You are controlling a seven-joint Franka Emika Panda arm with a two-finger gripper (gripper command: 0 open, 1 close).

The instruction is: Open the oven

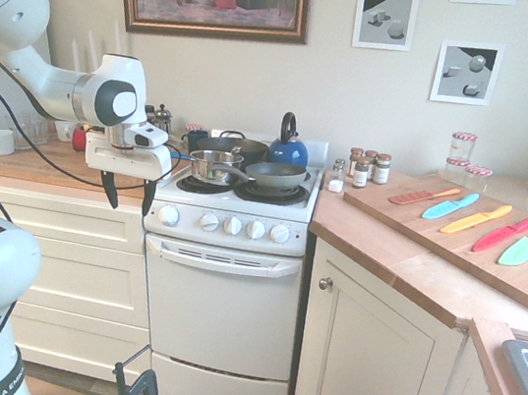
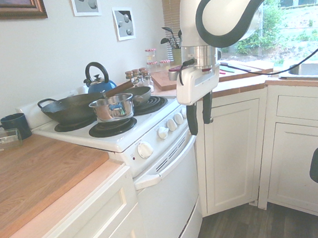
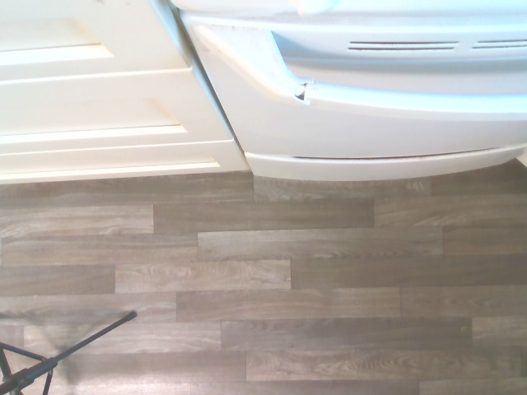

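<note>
The white oven (image 1: 216,320) stands between cream cabinets, its door shut. Its wide curved handle (image 1: 223,259) runs across the top of the door under a row of white knobs (image 1: 232,225). My gripper (image 1: 128,193) hangs open in front of the stove's upper left corner, fingers pointing down, level with the knobs and above the handle's left end. In the second exterior view the gripper (image 2: 199,117) is out in front of the oven (image 2: 169,199), apart from the handle (image 2: 166,165). The wrist view looks down on the handle's end (image 3: 395,111) and the floor.
Pans (image 1: 211,165) and a blue kettle (image 1: 288,147) sit on the burners. Cream cabinets (image 1: 73,278) flank the stove on the left, and a corner cabinet (image 1: 369,362) on the right. Colored knives lie on a board (image 1: 467,238). Grey wood floor (image 3: 263,288) lies in front.
</note>
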